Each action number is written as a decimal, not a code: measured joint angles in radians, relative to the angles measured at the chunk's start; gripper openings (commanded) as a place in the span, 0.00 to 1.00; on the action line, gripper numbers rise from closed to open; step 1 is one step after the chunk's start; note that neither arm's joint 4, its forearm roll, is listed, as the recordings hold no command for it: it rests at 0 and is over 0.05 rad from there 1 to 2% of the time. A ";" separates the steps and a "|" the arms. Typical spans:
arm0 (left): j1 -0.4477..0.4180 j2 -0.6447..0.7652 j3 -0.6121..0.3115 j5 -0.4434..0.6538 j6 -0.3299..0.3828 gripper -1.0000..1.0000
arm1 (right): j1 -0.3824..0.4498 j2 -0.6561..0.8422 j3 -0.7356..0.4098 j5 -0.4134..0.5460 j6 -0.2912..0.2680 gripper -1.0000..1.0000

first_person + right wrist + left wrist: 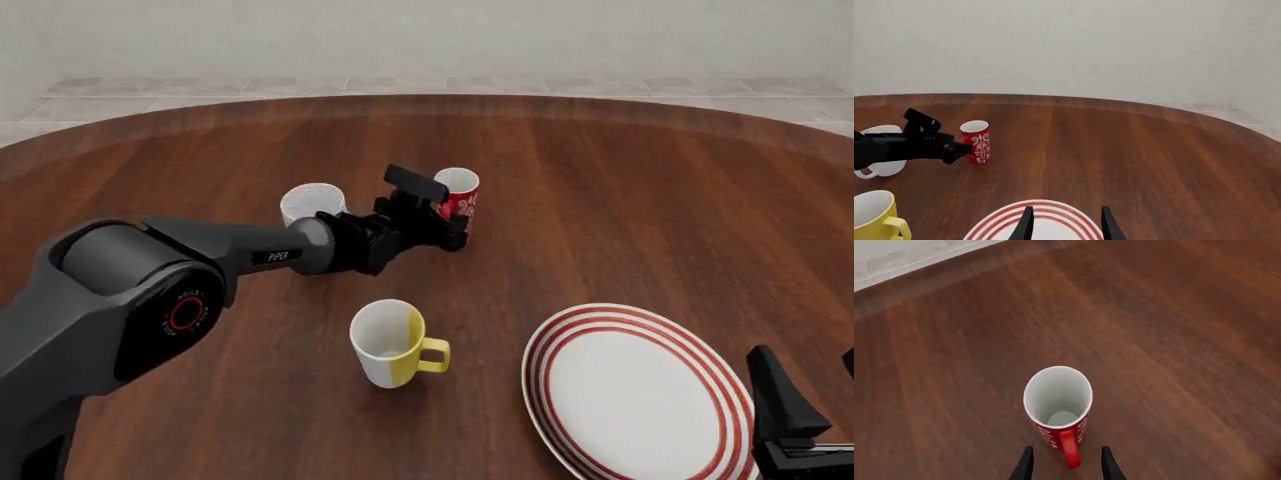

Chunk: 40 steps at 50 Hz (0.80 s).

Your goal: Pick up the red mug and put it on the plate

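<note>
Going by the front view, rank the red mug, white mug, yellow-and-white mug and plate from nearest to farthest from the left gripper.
1. Red mug: right at the left gripper, its handle between the fingers.
2. White mug: to the gripper's left, beside the arm.
3. Yellow-and-white mug: nearer the camera, mid-table.
4. Plate: farthest, near-right, in front of the right gripper.

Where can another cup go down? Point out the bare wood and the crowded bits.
Bare wood lies to the right of the red mug and beyond the plate, out to the table's far edge. It is crowded on the left, where the left hand, white mug and yellow mug cluster.
</note>
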State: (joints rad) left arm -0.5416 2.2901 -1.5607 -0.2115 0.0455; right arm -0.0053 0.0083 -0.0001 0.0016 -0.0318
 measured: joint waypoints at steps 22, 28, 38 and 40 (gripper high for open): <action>-0.003 0.034 -0.026 0.003 -0.014 0.00 | -0.002 0.004 0.000 0.000 -0.002 1.00; 0.002 0.030 -0.012 -0.005 -0.019 0.00 | -0.001 0.011 0.000 -0.007 -0.003 1.00; 0.006 0.013 0.014 -0.013 -0.022 0.00 | -0.001 0.009 0.000 -0.006 -0.005 1.00; 0.007 0.008 0.020 -0.015 -0.021 0.00 | -0.001 0.008 0.000 -0.005 -0.005 1.00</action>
State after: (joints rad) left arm -0.5350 2.2985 -1.5404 -0.2267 0.0249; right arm -0.0066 0.0163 -0.0001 -0.0035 -0.0372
